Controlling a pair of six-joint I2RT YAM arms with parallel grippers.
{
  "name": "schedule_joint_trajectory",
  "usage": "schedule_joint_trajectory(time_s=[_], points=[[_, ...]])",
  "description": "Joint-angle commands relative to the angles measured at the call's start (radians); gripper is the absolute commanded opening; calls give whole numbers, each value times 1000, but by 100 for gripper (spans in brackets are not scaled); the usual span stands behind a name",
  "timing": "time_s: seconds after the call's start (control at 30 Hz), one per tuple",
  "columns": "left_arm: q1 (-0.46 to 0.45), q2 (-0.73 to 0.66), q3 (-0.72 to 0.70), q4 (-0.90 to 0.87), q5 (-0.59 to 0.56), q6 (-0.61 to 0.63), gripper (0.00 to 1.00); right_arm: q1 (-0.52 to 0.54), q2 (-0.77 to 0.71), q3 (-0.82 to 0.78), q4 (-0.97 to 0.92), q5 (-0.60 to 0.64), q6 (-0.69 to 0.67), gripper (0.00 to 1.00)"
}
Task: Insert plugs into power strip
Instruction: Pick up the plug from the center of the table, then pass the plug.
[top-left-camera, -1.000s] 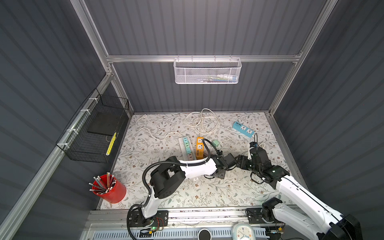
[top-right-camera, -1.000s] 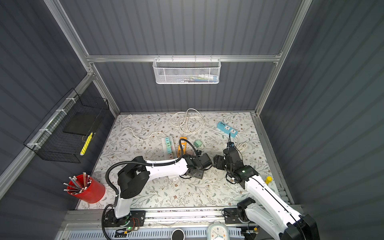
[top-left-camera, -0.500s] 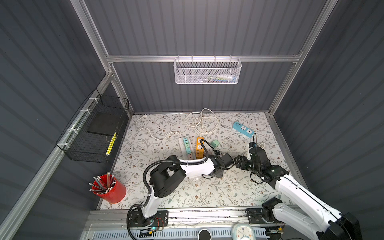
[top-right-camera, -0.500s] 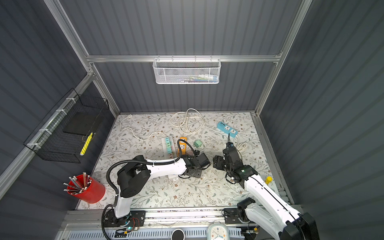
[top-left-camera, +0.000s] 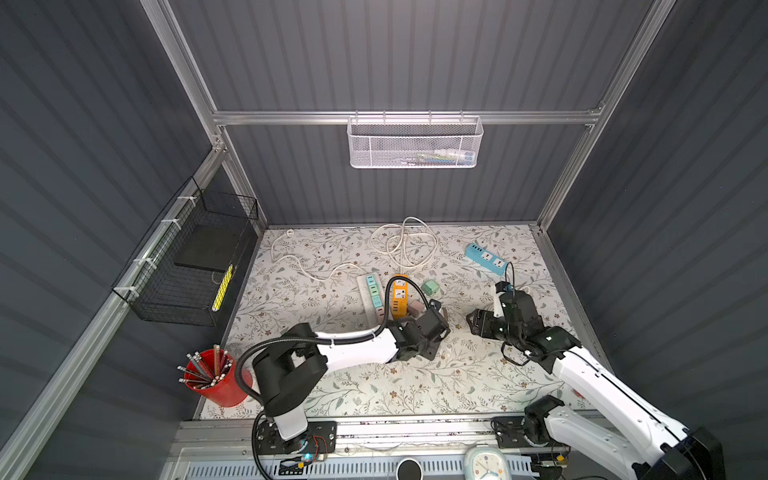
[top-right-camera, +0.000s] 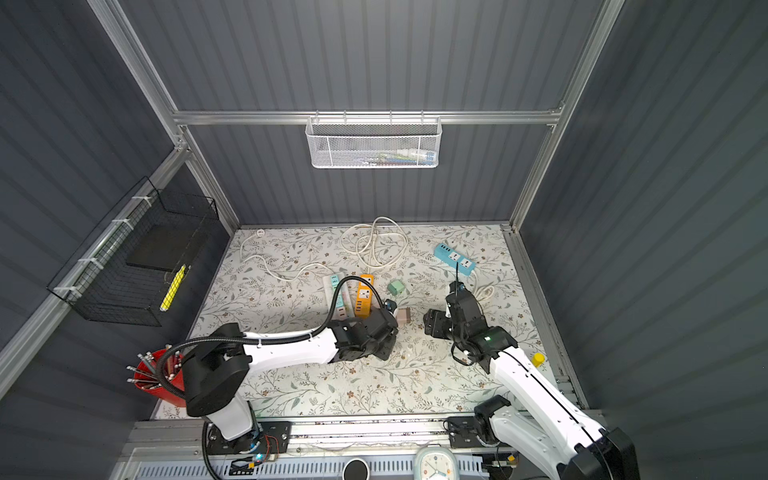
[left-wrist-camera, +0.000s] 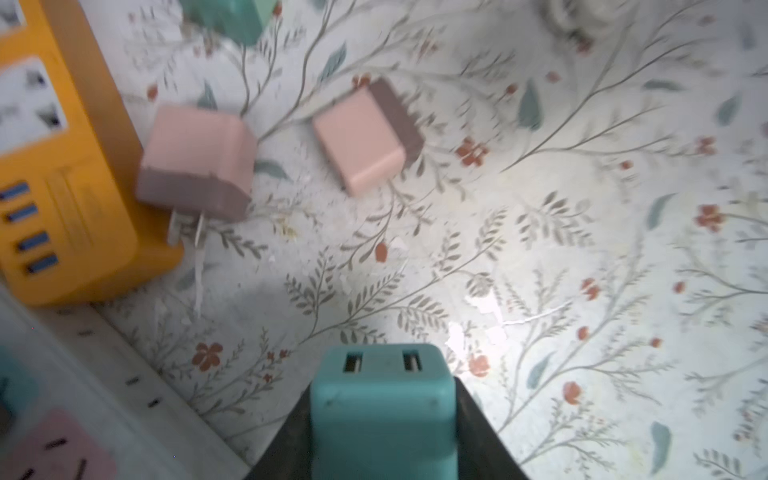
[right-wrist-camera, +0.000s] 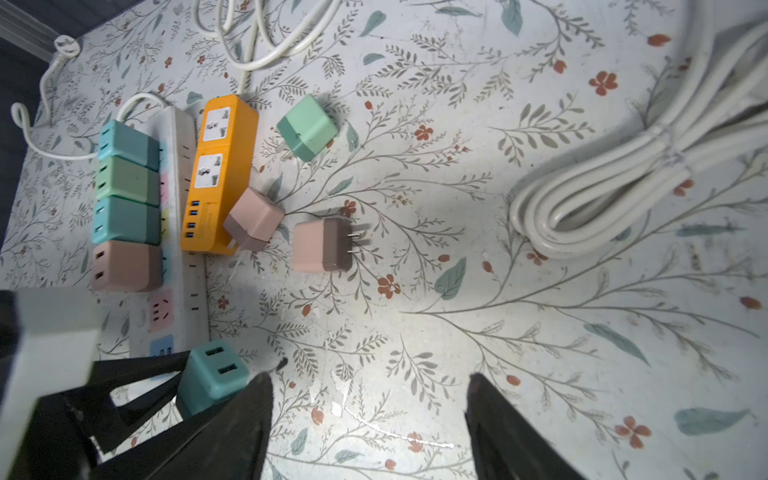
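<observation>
My left gripper (left-wrist-camera: 384, 415) is shut on a teal plug (left-wrist-camera: 384, 399), its two slots facing the camera. In the right wrist view that teal plug (right-wrist-camera: 212, 376) hangs between black fingers (right-wrist-camera: 141, 368) just off the near end of the white power strip (right-wrist-camera: 185, 137). Several plugs sit in that strip in a row. Two pink plugs (right-wrist-camera: 254, 219) (right-wrist-camera: 320, 245) and a mint green plug (right-wrist-camera: 306, 126) lie loose on the mat. My right gripper (right-wrist-camera: 370, 415) stands open over bare mat, to the right of the left gripper, holding nothing.
An orange power strip (top-left-camera: 400, 297) lies beside the white one, and a blue power strip (top-left-camera: 485, 258) lies at the back right. Coiled white cable (top-left-camera: 402, 243) lies at the back, and more of it (right-wrist-camera: 623, 178) near my right gripper. A red pencil cup (top-left-camera: 216, 380) stands front left.
My left gripper has shut on the teal plug and drawn slightly left toward the white strip. My right gripper has stayed open, its jaws a little narrower.
</observation>
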Motion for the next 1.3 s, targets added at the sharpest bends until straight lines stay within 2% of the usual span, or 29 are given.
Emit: schedule_joint_trajectory(time_s=[0.0, 0.1, 0.23, 0.5, 0.73, 0.93, 1.03, 1.17, 1.27], points=[[2, -65, -72, 270, -27, 192, 26, -4, 20, 45, -51, -75, -32, 71], [2, -86, -154, 400, -34, 322, 24, 0, 32, 53, -46, -126, -29, 68], [2, -101, -247, 536, -25, 404, 24, 18, 44, 72, -37, -181, -43, 63], [0, -157, -429, 839, 116, 535, 23, 106, 141, 152, -58, -265, -93, 61], [-1, -170, -484, 906, 186, 570, 23, 180, 208, 159, -15, -336, -93, 60], [0, -167, -486, 926, 203, 591, 23, 194, 249, 136, 30, -394, -86, 59], [0, -169, -486, 930, 205, 600, 23, 195, 251, 123, 33, -415, -87, 57], [0, -175, -487, 937, 205, 610, 24, 195, 262, 115, 67, -434, -86, 49], [0, -178, -490, 939, 195, 625, 24, 195, 276, 113, 58, -426, -90, 47]])
